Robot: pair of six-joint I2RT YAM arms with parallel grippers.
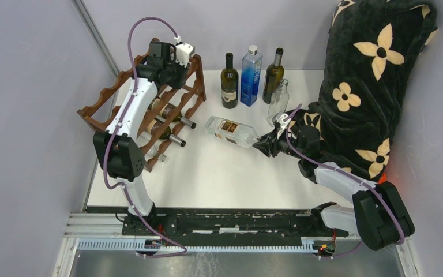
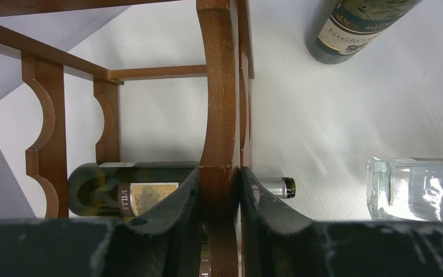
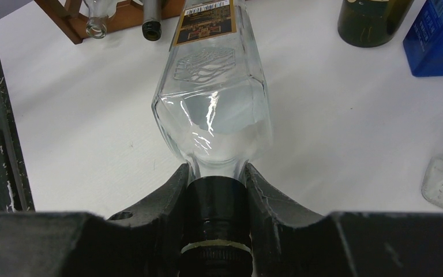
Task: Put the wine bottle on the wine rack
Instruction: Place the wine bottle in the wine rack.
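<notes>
Beyond stand upright bottles (image 1: 229,81). My right claw (image 3: 216,173) clenches the wine bottle (image 3: 213,98) by its neck; my left claw (image 2: 219,173) clenches a wine rack (image 2: 216,86) rail.

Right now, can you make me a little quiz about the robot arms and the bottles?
1. True or false: the left gripper is clamped on the rack.
2. What does the right gripper hold? A) a cup B) the clear bottle C) nothing
3. Fill in: that bottle is gripped by its ____.
Key: 1 true; 2 B; 3 neck.
</notes>
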